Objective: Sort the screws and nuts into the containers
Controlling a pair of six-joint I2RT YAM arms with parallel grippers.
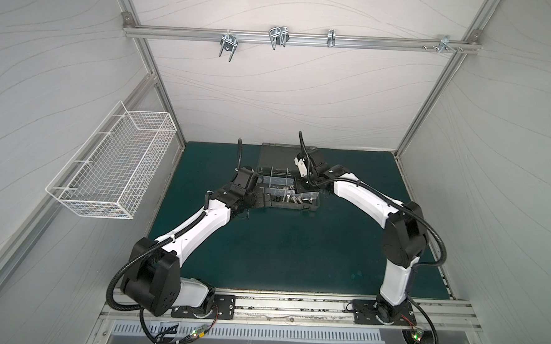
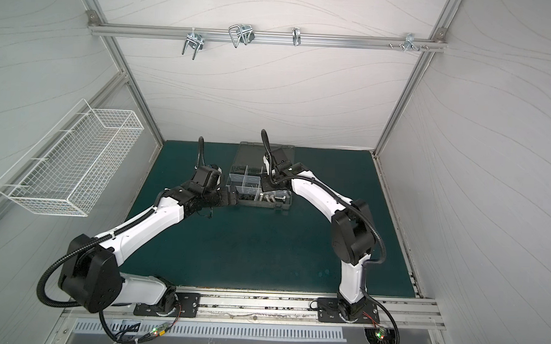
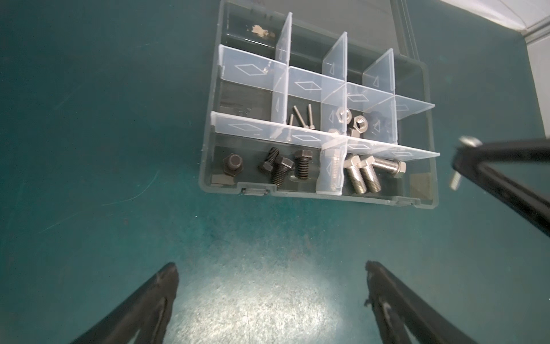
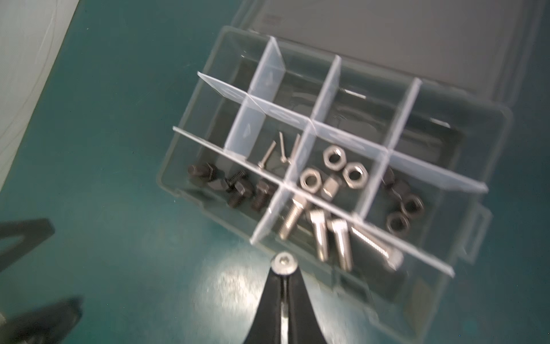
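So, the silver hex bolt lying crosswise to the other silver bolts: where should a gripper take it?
Probably mid-shank, from straight above. The silver hex bolt lies flat, threaded shank exposed. Set one finger between shank and clear divider, if the gap allows, the other on the open floor side, clear of the two neighbouring bolts at its tip.

In both top views my own arms (image 1: 363, 197) cover the ends of the case (image 1: 285, 206), and the silver bolts (image 1: 295, 199) inside are too small to tell apart. My right wrist view is smeared, so the black nuts (image 4: 400, 213) run together. Of the screw (image 4: 284, 262) pinched in my right tool (image 4: 284, 275) only the head shows clearly; its shank mostly hides between the fingers (image 4: 268, 300). My left tool (image 3: 270, 265) is cut off by the picture's edge, only fingertips (image 3: 166, 275) showing
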